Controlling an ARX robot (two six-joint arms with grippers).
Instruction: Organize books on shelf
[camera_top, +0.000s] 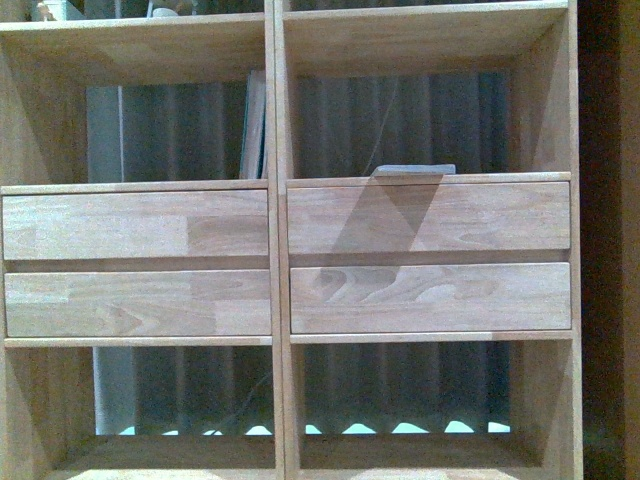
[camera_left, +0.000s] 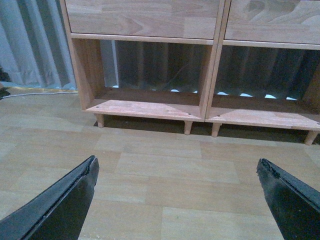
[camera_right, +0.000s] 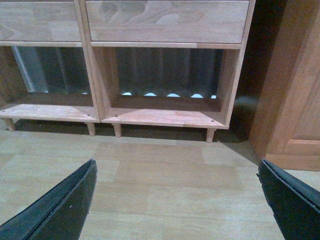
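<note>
While left claw (camera_left: 177, 200) and right claw (camera_right: 177, 200) gape empty, a darker cabinet (camera_right: 295, 100) stands beside the shelf (camera_right: 167, 22)

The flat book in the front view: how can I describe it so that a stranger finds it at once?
Start at the light-wood shelf. Right above its upper right drawer, a thin greyish book lies flat, only its edge showing. The other book stands upright, left of the divider.
</note>
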